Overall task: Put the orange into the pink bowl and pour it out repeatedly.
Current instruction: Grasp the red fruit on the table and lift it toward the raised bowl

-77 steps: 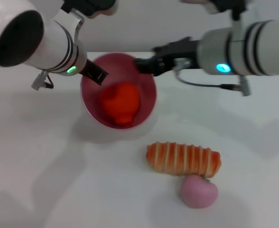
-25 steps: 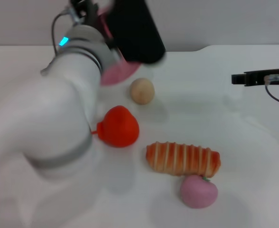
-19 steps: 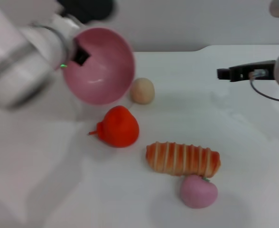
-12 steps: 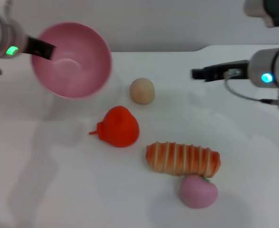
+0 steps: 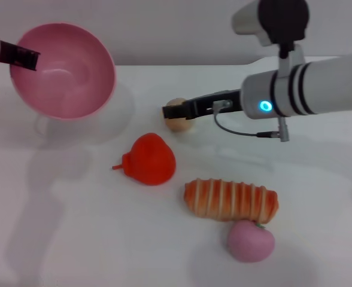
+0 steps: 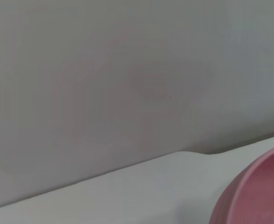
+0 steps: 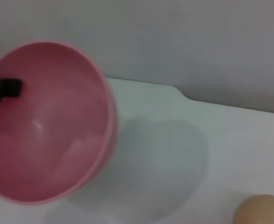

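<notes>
The orange (image 5: 149,159) lies on the white table, left of centre, stem pointing left. The pink bowl (image 5: 68,78) is empty and tilted, held above the table at the far left. My left gripper (image 5: 21,57) is shut on its rim. The bowl also shows in the left wrist view (image 6: 253,196) and in the right wrist view (image 7: 48,130), where a black left finger (image 7: 4,88) clamps the rim. My right gripper (image 5: 175,111) reaches in from the right, over the beige ball and behind the orange, holding nothing.
A beige ball (image 5: 179,123) sits behind the orange, partly covered by the right gripper; it also shows in the right wrist view (image 7: 260,210). An orange-and-cream striped bread (image 5: 231,200) and a small pink peach toy (image 5: 251,240) lie at the front right.
The orange, earlier inside the bowl, now lies on the table. My left gripper has carried the empty bowl to the left. My right gripper has moved down, over the beige ball.
</notes>
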{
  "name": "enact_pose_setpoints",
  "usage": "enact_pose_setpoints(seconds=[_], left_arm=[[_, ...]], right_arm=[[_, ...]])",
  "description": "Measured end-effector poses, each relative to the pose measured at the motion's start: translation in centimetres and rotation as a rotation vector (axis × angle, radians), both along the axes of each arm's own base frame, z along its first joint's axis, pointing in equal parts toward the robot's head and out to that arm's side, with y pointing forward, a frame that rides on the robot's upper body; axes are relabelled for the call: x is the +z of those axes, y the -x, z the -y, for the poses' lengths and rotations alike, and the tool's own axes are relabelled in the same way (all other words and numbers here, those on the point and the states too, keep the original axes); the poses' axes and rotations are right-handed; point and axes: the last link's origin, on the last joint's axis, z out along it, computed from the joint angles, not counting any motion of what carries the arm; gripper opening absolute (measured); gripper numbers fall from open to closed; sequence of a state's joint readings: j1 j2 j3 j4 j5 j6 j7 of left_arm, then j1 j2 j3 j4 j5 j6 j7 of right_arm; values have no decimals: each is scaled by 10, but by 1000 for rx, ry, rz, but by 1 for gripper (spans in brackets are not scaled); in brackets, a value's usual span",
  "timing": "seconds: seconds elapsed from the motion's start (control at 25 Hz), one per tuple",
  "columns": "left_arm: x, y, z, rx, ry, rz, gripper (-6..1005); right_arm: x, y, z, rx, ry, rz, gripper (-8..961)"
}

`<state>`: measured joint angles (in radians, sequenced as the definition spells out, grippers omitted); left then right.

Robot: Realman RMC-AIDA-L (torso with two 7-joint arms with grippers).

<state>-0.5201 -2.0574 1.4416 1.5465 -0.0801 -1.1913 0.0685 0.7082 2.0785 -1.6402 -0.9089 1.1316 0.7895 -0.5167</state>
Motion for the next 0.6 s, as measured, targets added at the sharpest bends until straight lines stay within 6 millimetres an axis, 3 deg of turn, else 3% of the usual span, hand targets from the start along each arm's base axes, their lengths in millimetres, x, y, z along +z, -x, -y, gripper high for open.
enact_pose_setpoints(seconds=[0.28,0.6], left_arm=[[-7,-7,-7,-10,23,-13,38],[-8,-11,-9,-23,25,-16,38]], right_arm=[[-12,13,-2,37,15,16,591],[-24,23,5,-7,82,-84,590]])
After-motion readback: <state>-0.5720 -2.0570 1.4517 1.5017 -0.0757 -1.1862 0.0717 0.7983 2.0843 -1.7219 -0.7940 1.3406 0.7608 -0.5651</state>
